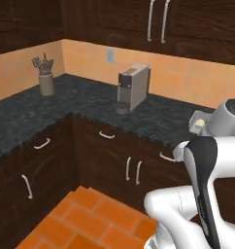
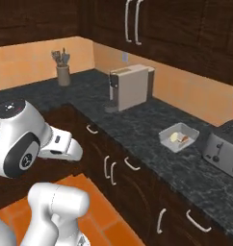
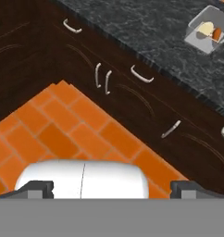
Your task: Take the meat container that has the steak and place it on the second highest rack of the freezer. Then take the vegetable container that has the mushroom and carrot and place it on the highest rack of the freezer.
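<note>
The vegetable container (image 2: 178,137) is a shallow light-grey tray on the dark counter, left of the toaster. In it lie the pale mushroom (image 2: 174,137) and the orange carrot (image 2: 186,140). The hand view has the container (image 3: 206,33) at its top right, with the mushroom (image 3: 205,29) and carrot (image 3: 218,34) inside. In the left base view the arm covers the right part of the tray (image 1: 199,121). My gripper (image 3: 113,189) is open, its fingertips (image 3: 37,187) wide apart with nothing between them, well short of the counter and over the orange floor. The meat container, the steak and the freezer are out of view.
A grey coffee machine (image 2: 130,86) stands at the counter's back, a utensil holder (image 2: 63,72) in the far corner and a toaster (image 2: 224,151) at the right. Dark cabinet doors with white handles (image 3: 102,76) run under the counter. Orange tiles (image 1: 90,219) cover the floor.
</note>
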Motion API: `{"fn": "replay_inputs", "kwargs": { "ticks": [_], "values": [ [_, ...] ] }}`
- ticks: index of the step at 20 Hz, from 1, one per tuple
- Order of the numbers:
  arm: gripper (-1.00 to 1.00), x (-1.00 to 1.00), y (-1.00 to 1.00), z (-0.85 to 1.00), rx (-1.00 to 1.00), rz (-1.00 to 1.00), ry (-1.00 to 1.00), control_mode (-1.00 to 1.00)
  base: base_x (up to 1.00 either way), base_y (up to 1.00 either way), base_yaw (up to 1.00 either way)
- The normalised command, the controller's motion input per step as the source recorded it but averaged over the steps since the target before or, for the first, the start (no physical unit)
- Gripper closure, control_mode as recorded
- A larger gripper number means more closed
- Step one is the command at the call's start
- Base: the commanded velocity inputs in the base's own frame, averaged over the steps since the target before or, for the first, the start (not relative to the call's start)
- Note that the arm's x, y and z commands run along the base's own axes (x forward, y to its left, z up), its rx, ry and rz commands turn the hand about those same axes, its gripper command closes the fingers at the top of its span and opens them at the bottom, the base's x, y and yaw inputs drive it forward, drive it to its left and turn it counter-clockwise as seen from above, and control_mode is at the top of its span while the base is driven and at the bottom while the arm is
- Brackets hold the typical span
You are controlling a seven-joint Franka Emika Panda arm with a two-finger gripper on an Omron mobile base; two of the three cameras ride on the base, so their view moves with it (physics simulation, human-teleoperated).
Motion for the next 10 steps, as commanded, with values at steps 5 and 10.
{"fn": "replay_inputs", "kwargs": {
  "ticks": [5,10],
  "values": [
    [-1.00,0.00,0.00,0.00,0.00,0.00,0.00,1.00,0.89,0.50,-0.72],
    [-1.00,0.00,0.00,0.00,0.00,0.00,0.00,1.00,0.69,0.54,-0.75]
  ]
}}
